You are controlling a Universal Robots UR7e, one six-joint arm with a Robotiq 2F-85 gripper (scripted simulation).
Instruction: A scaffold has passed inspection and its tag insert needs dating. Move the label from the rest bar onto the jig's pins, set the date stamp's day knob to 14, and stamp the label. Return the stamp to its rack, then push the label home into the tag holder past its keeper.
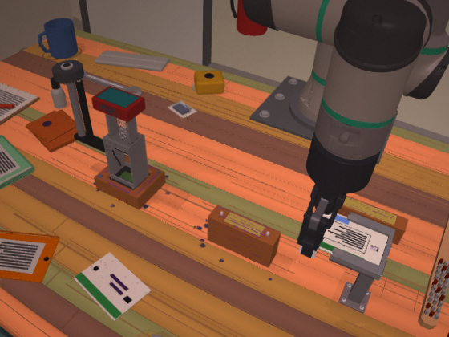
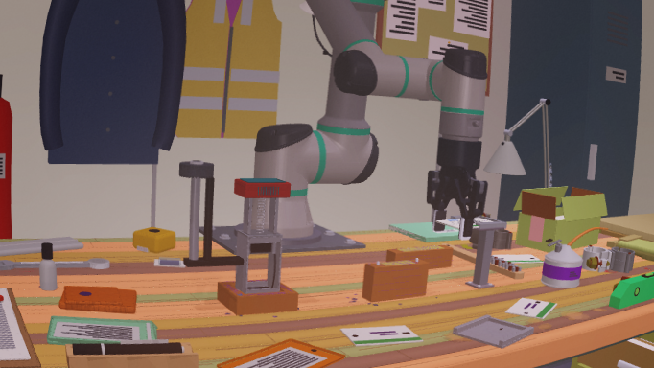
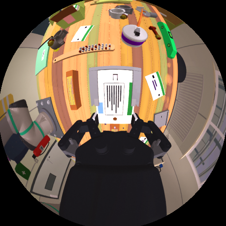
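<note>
The label (image 3: 114, 95), a white card with black lines, a green edge stripe and a blue corner patch, lies part way inside the grey tag holder (image 1: 363, 248) on its post at the right of the bench. My gripper (image 3: 114, 118) grips the label's near end, one finger on each long edge, and that end (image 1: 326, 236) sticks out of the holder's mouth. The date stamp (image 1: 122, 136), with its red head, stands upright in its wooden rack (image 1: 130, 185) on the left. The wooden jig (image 1: 243, 234) with its two pins sits empty between rack and holder.
A blue mug (image 1: 60, 38) stands at the far left corner. A second wooden block (image 1: 375, 218) lies behind the holder, and a strip of bits (image 1: 435, 289) lies to its right. Loose cards (image 1: 112, 284) and clipboards (image 1: 22, 254) lie along the front. The arm's base plate (image 1: 282, 106) is behind.
</note>
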